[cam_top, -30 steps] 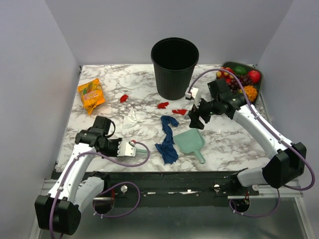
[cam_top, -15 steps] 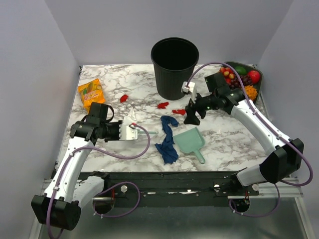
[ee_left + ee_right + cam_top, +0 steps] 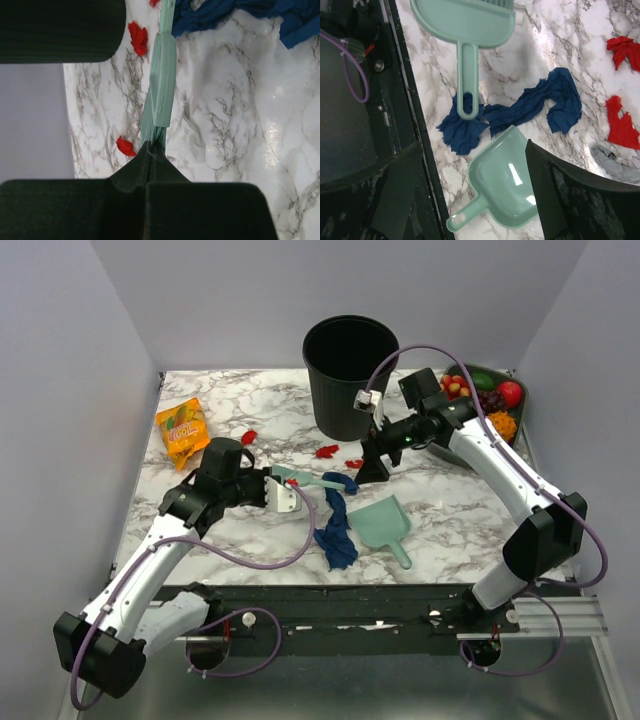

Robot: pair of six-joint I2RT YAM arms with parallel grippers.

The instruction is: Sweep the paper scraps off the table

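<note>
Tiny red paper scraps lie on the white marble table [image 3: 460, 510]: one at the left [image 3: 248, 437], two before the bin [image 3: 326, 450] [image 3: 353, 462]. In the left wrist view, scraps [image 3: 138, 37] [image 3: 126, 146] lie left of the brush. In the right wrist view, two [image 3: 625, 50] [image 3: 620, 125] lie at the right edge. My left gripper [image 3: 282, 483] [image 3: 150, 150] is shut on the bristle end of a teal brush [image 3: 312, 480] [image 3: 162, 85] [image 3: 465, 30]. My right gripper [image 3: 372, 468] [image 3: 470, 150] is open and empty, above the scraps beside the bin.
A black bin [image 3: 350, 375] stands at the back centre. A teal dustpan [image 3: 382, 525] [image 3: 510, 185] lies beside a long dark blue cloth [image 3: 335, 525] [image 3: 535, 107]. An orange snack packet [image 3: 183, 430] lies far left. A fruit tray [image 3: 490, 400] sits back right.
My left arm has swung up and to the right with the brush, its handle now reaching the blue cloth. My right gripper has moved left and back, closer to the bin.
</note>
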